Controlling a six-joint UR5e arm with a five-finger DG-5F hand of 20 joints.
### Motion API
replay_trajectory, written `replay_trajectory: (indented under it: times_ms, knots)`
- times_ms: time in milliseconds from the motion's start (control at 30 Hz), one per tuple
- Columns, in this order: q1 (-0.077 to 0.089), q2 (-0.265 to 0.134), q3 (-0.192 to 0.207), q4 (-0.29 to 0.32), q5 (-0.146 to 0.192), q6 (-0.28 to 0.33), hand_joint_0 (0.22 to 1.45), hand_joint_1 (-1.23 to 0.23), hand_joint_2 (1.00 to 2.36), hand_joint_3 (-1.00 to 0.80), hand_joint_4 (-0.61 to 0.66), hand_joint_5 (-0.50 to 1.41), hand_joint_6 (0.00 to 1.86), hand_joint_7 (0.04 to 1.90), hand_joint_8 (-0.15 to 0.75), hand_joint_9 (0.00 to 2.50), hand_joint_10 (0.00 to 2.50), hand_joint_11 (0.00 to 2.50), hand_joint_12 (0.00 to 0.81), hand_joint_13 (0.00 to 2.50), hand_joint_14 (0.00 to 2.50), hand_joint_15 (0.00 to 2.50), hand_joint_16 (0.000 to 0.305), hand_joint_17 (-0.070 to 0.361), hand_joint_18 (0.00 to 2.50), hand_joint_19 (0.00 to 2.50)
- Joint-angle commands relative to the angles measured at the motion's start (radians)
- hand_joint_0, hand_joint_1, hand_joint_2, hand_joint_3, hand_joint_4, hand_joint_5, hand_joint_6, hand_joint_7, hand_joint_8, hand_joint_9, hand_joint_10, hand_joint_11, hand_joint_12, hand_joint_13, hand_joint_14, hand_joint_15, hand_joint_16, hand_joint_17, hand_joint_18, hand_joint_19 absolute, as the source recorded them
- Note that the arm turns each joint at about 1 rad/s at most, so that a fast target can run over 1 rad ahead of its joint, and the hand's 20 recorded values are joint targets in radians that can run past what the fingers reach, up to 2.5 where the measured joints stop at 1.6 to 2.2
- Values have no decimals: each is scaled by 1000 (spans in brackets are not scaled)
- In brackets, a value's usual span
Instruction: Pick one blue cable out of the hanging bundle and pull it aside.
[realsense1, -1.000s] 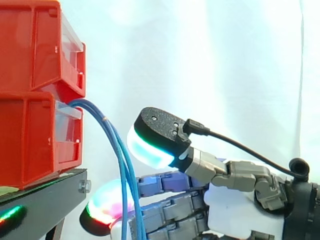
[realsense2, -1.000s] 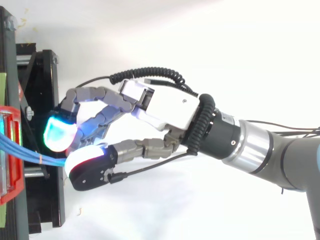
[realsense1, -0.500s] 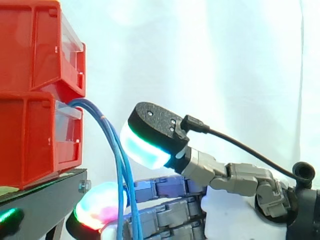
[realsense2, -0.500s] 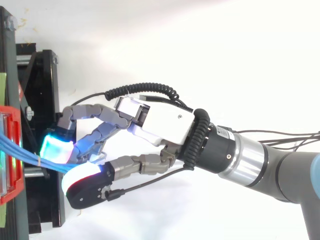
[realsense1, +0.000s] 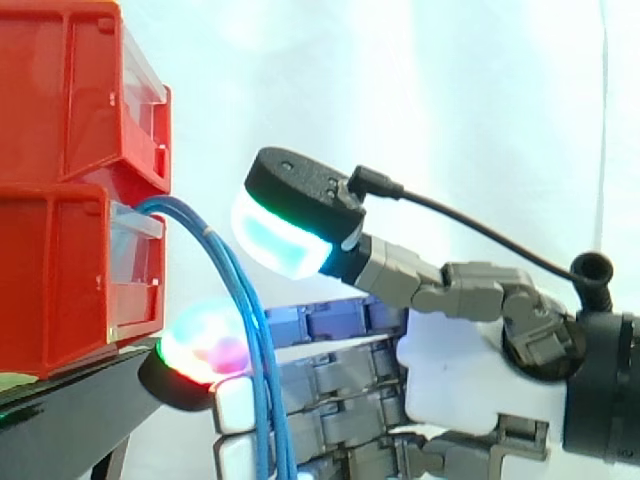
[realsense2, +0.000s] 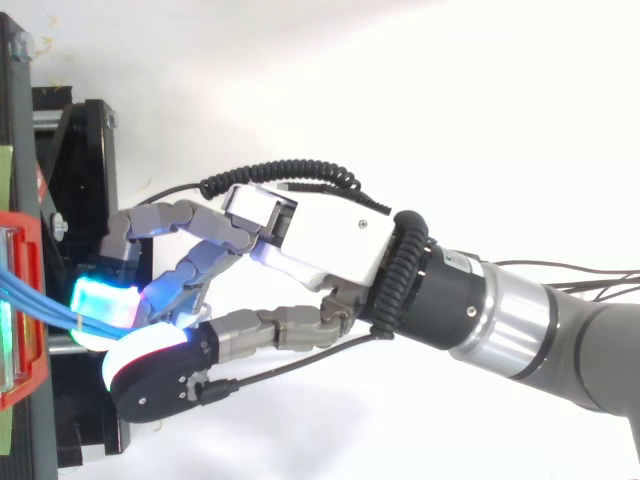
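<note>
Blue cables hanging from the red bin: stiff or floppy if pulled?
Probably floppy: the thin blue cables arc out of the red plastic bin and droop straight down. Likely light, being so thin. Bundled closely, neighbours may drag along.

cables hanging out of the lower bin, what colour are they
The cables are blue, clearest in the side view, coming out of the red bin.

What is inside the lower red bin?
The blue cables run into the lower red bin at its front opening, over its clear front panel. The red walls hide how they end inside and anything else in it.
</note>
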Motion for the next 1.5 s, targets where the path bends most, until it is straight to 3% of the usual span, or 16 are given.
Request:
replay_trajectory:
  times_ms: [0, 267, 567, 767, 967, 1267, 1467]
  knots:
    - [-2, 24, 1, -61, -2, 7, 547, -652, 1006, -434, 116, -133, 687, 1062, 329, 1084, 19, 773, 349, 1035, 24, 705, 53, 119, 947, 728]
    - [4, 36, 1, -84, 3, 2, 570, -682, 1010, -385, 107, -153, 795, 1017, 326, 1090, 17, 787, 342, 1041, 24, 715, 52, 117, 943, 732]
    - [-1, 50, 2, -92, 0, 9, 592, -733, 1017, -279, 125, -175, 872, 1045, 319, 1069, 19, 816, 344, 1035, 24, 721, 52, 117, 944, 718]
    - [-2, 56, 17, -100, 0, 13, 616, -762, 1016, -302, 115, -174, 907, 1036, 317, 1069, 19, 834, 337, 1040, 25, 723, 51, 115, 948, 710]
    - [-2, 56, 39, -152, 0, 21, 578, -668, 1019, -232, 176, -133, 910, 1197, 326, 1179, 20, 840, 340, 1062, 24, 740, 51, 114, 958, 753]
    - [-2, 76, 40, -268, -3, 71, 562, -601, 1012, -119, 146, -101, 919, 1214, 375, 1271, 17, 797, 395, 1130, 19, 732, 63, 143, 1072, 734]
    - [-7, 107, 40, -379, -6, 127, 606, -754, 1014, -52, 108, -111, 929, 1219, 382, 1226, 16, 840, 384, 1126, 20, 708, 60, 136, 1083, 664]
